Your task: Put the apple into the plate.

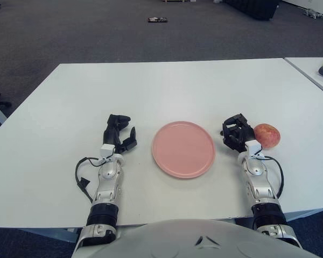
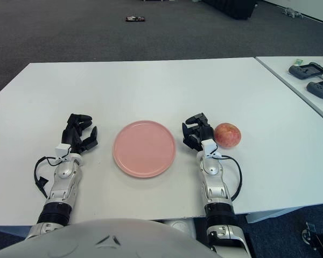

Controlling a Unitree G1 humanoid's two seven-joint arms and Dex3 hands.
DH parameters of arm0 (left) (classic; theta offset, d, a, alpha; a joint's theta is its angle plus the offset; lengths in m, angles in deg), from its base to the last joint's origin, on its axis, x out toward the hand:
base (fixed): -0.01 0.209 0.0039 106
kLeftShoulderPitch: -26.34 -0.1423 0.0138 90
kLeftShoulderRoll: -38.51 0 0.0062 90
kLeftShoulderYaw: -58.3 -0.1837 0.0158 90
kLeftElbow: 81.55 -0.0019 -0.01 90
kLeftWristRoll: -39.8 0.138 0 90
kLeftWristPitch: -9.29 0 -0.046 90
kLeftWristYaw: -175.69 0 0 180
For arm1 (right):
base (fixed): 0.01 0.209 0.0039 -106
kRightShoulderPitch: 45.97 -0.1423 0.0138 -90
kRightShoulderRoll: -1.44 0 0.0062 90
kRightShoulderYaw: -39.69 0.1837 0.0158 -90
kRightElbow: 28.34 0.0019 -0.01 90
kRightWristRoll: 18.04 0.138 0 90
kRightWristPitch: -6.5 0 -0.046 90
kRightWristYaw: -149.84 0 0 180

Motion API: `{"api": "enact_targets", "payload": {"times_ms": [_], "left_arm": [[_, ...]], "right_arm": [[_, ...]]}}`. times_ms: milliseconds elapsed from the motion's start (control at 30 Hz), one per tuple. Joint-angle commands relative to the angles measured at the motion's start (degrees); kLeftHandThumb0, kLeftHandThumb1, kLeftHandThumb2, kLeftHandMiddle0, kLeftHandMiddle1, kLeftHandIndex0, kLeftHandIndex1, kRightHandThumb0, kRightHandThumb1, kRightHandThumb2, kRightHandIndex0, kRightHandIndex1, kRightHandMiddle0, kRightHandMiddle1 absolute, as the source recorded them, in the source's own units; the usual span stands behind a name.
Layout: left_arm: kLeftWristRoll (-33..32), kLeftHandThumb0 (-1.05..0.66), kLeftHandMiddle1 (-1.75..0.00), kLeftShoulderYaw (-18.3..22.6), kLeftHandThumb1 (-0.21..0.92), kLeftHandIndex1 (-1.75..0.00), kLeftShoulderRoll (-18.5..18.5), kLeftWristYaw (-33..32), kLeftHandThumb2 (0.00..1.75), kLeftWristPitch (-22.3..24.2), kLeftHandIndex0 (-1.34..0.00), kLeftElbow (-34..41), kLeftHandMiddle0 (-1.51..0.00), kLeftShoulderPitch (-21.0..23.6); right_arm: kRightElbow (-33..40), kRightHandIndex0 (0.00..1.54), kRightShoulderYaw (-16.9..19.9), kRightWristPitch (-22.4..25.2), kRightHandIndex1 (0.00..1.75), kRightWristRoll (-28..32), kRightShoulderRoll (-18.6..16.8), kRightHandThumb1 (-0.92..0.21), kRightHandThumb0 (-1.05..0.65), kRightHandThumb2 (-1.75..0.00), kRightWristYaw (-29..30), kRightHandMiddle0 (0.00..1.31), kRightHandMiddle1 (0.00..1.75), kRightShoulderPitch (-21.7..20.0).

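Left eye view: an apple (image 1: 267, 135) sits on the white table (image 1: 167, 86), just right of the robot's right hand (image 1: 236, 133), whose fingers are relaxed, holding nothing. The pink plate (image 1: 183, 149) lies between both hands.

Right eye view: the left hand (image 2: 79, 134), fingers loose, shows left of the plate.

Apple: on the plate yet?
No, the apple lies on the table right of the right hand; the plate is bare.

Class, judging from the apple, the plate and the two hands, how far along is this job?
Nothing is done: the pink plate holds nothing. The apple sits on the table right of it, ungrasped, with the right hand beside it. The left hand shows left of the plate. Grasping and placing remain.
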Motion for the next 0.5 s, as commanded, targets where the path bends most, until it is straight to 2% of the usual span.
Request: {"api": "enact_targets", "payload": {"times_ms": [0, 300, 367, 467], "left_arm": [[-0.28, -0.01, -1.37, 0.17, 0.51, -1.75, -0.06, -0.03, 0.97, 1.25, -0.31, -1.71, -0.65, -0.57], [0.10, -0.01, -1.37, 0.12, 0.51, -1.75, -0.13, -0.49, 0.98, 2.02, -0.33, -1.74, -0.64, -0.44], [0.17, -0.01, -1.38, 0.13, 0.50, -1.75, -0.11, -0.57, 0.99, 2.07, -0.32, -1.75, -0.64, -0.42], [0.07, -0.01, -1.39, 0.10, 0.50, -1.75, 0.00, -0.47, 0.99, 2.00, -0.32, -1.59, -0.64, -0.50]], "right_arm": [[-1.10, 0.48, -0.34, 2.56, 1.39, 0.04, -0.30, -0.72, -0.37, -0.81, -0.49, 0.31, 1.75, 1.21], [-0.06, 0.50, -0.40, 0.77, 1.39, -0.75, -0.28, -0.70, -0.37, -0.84, 0.45, 0.32, 1.75, 1.82], [3.30, 0.51, -0.65, 1.62, 1.39, -1.76, -0.25, -0.70, -0.37, -0.84, 1.15, 0.32, 1.75, 2.92], [15.27, 0.51, -1.54, 5.87, 1.39, -4.28, -0.61, -0.68, -0.38, -0.86, 2.04, 0.33, 1.75, 7.12]]}}
